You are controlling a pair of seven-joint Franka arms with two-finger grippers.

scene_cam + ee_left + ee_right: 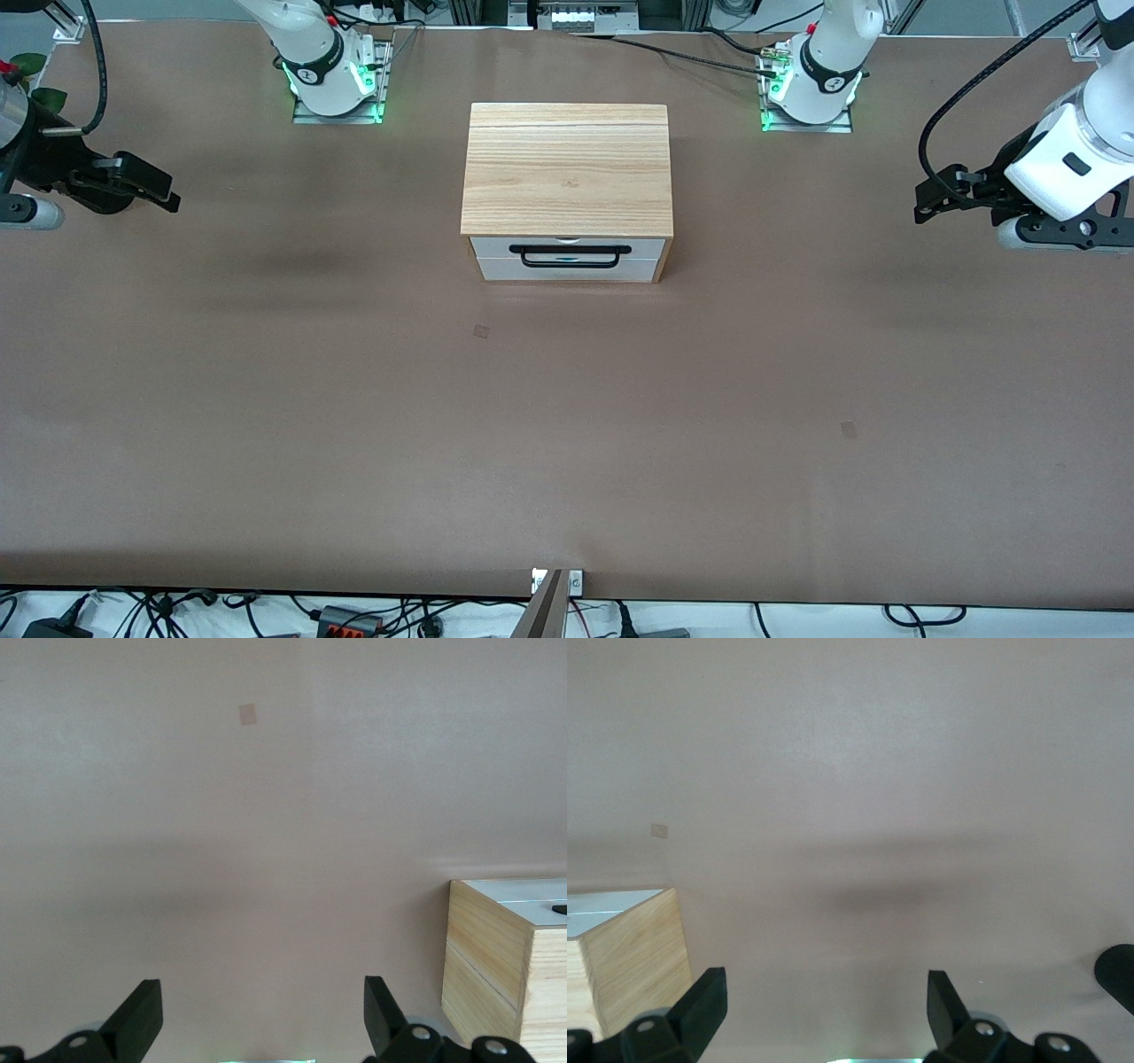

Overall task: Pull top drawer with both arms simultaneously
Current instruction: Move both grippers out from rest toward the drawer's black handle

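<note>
The cabinet [567, 182] sits mid-table, between my two bases. Top drawer [569, 247] is flush in the cabinet — white front and black handle [570, 257] face the front camera. My left gripper [939, 199] hangs over the table at the left arm's end, fingers [137, 1019] spread wide, nothing held. My right gripper [151, 190] hangs over the right arm's end — fingers [700, 1005] equally wide, empty. Both well apart from the handle.
</note>
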